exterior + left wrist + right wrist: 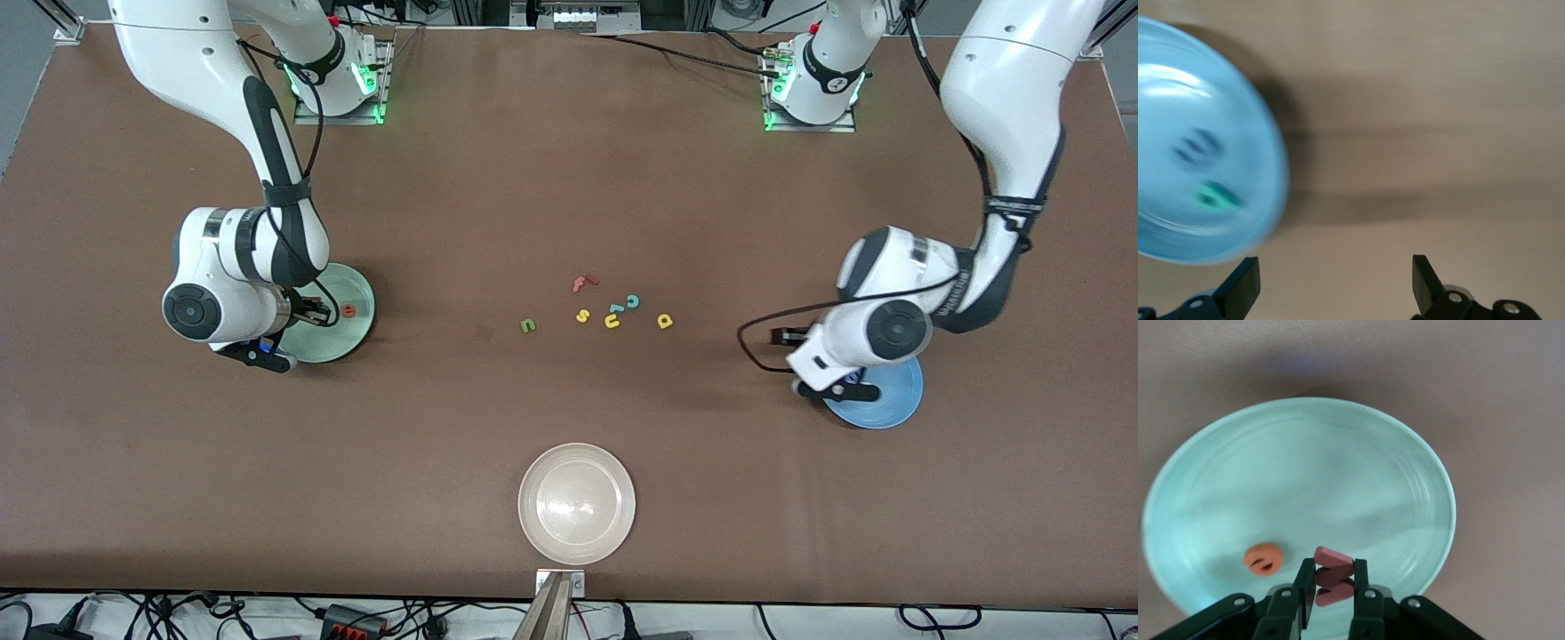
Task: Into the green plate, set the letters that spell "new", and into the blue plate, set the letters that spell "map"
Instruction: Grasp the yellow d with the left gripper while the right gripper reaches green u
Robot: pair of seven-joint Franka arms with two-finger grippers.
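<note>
One red "w" (1333, 575) is pinched in the shut right pincer (1331, 587) over the green plate (357, 333) at middle left, ready for release beside the orange "e" (1264, 560); the left pincer (1331, 287) is spread wide and empty by the blue plate (1258, 220) at right.

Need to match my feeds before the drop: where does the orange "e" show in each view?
Front view: the orange "e" lies in the green plate, beside the right claw.
Left wrist view: not in it; only the blue plate shows.
Right wrist view: the "e" lies in the plate, beside the claw shut on the red "w".
Shared landmark: the green plate.
</note>
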